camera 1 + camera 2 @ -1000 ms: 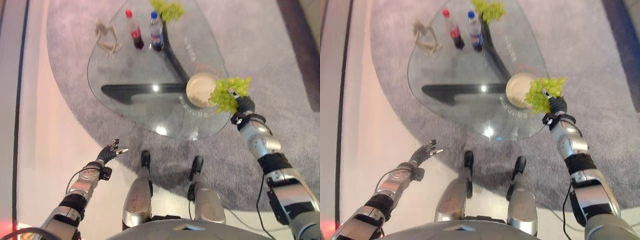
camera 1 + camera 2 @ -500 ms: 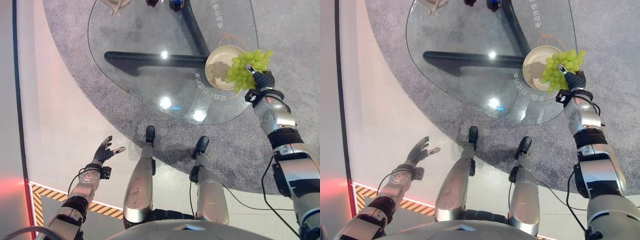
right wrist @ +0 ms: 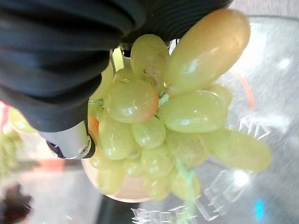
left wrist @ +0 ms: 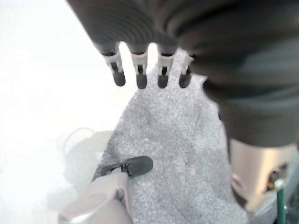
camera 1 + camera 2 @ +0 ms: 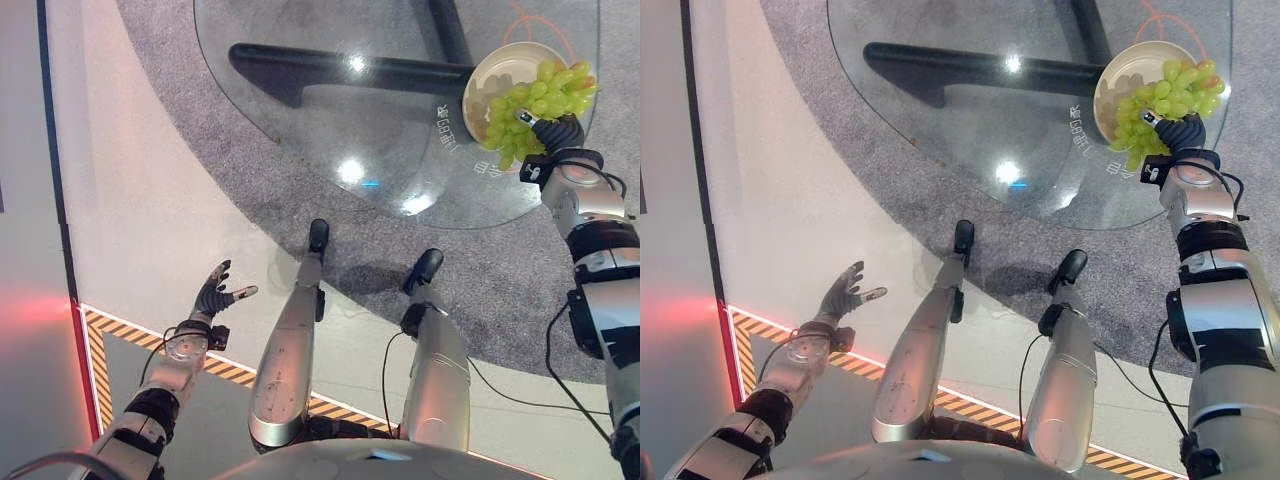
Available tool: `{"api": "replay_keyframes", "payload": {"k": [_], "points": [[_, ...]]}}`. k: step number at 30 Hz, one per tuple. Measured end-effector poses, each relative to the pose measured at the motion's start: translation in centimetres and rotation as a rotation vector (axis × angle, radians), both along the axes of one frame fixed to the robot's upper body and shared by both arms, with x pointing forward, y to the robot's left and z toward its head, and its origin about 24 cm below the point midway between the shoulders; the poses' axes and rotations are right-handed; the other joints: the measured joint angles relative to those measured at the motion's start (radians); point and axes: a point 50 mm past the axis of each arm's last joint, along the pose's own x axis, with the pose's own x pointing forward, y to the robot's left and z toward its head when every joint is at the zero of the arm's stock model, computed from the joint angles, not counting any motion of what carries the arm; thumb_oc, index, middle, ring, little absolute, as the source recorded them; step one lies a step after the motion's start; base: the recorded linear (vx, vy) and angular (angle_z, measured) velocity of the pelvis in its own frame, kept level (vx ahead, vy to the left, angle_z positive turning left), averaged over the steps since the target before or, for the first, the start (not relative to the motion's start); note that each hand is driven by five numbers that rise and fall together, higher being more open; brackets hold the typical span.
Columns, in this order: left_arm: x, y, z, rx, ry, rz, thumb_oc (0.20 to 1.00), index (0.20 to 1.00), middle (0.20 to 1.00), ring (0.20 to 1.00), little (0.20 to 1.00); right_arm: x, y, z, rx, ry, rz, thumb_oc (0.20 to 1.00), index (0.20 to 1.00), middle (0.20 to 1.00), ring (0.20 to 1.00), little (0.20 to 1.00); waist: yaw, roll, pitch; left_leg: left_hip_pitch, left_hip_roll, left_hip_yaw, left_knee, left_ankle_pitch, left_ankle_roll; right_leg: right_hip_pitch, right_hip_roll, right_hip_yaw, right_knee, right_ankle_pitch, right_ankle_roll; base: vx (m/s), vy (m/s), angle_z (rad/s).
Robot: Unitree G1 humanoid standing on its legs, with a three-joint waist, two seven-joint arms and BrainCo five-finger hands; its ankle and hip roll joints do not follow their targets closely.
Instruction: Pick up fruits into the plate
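The right hand (image 5: pixel 556 132) is closed around a bunch of green grapes (image 5: pixel 530 103) and holds it over the near rim of the cream plate (image 5: pixel 500 70) on the glass table (image 5: pixel 330 110). The right wrist view shows orange blush on some grapes, which the head views also show. The left hand (image 5: pixel 216 296) hangs over the pale floor (image 5: pixel 150 200) with its fingers spread and holding nothing. Compared with half a second ago, the bunch sits more over the plate, and the whole scene has shifted in the picture.

grapes (image 5: pixel 535 105) over plate (image 5: pixel 500 68) | plate on table (image 5: pixel 330 120), right edge
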Motion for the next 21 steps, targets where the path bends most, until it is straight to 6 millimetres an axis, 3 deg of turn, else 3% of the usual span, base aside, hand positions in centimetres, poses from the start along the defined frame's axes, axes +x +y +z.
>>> {"api": "replay_keyframes", "payload": {"k": [3, 4, 5, 13, 17, 21], "points": [[0.2, 0.1, 0.6, 0.018, -0.018, -0.020, 1.000, 1.000, 1.000, 1.000, 1.000, 0.2, 0.0, 0.9, -0.104, 0.056, -0.019, 0.200, 0.200, 0.200, 0.200, 0.200, 0.002, 0.002, 0.001, -0.026, -0.002, -0.009, 0.016, 0.000, 0.000, -0.023, -0.004, -0.003, 0.021, -0.004, -0.005, 0.03, -0.001, 0.04], [0.3, 0.1, 0.7, 0.020, -0.025, -0.018, 1.000, 1.000, 1.000, 1.000, 1.000, 0.3, -0.1, 1.0, -0.100, 0.071, -0.034, 0.467, 0.467, 0.467, 0.467, 0.467, 0.004, 0.002, 0.001, -0.031, -0.002, -0.009, 0.019, 0.000, 0.000, -0.030, -0.004, -0.002, 0.025, -0.006, -0.008, 0.04, -0.008, 0.03], [0.3, 0.1, 0.7, 0.023, -0.028, -0.015, 1.000, 1.000, 1.000, 1.000, 1.000, 0.2, -0.3, 1.0, -0.094, 0.083, -0.053, 1.000, 1.000, 1.000, 1.000, 1.000, 0.005, 0.002, 0.001, -0.035, -0.002, -0.010, 0.023, 0.000, 0.000, -0.033, -0.005, -0.002, 0.028, -0.006, -0.009, 0.00, 0.000, 0.00], [0.5, 0.4, 1.2, 0.034, -0.042, -0.014, 1.000, 1.000, 1.000, 1.000, 1.000, -1.1, -3.0, 0.5, -0.070, 0.146, -0.265, 1.000, 1.000, 1.000, 1.000, 1.000, 0.015, 0.002, 0.001, -0.037, -0.009, -0.016, 0.036, 0.001, 0.002, -0.031, -0.012, -0.002, 0.037, -0.006, -0.009, 0.01, -0.003, 0.01], [0.3, 0.6, 1.0, 0.037, -0.023, -0.004, 1.000, 1.000, 1.000, 1.000, 1.000, -1.4, -3.4, 0.7, -0.108, 0.117, -0.341, 1.000, 1.000, 1.000, 1.000, 1.000, 0.013, 0.002, 0.001, -0.026, -0.009, -0.016, 0.036, 0.001, 0.002, -0.018, -0.012, -0.002, 0.037, -0.002, -0.008, -0.01, 0.026, 0.00], [-0.2, 0.9, 0.5, 0.013, 0.000, 0.022, 1.000, 1.000, 1.000, 1.000, 1.000, -1.4, -2.8, 1.8, -0.268, -0.004, -0.385, 1.000, 1.000, 1.000, 1.000, 1.000, 0.001, 0.002, 0.001, 0.028, -0.010, -0.012, 0.032, -0.005, 0.008, 0.038, -0.012, -0.001, 0.023, -0.002, -0.007, -0.03, 0.053, -0.01]]}}
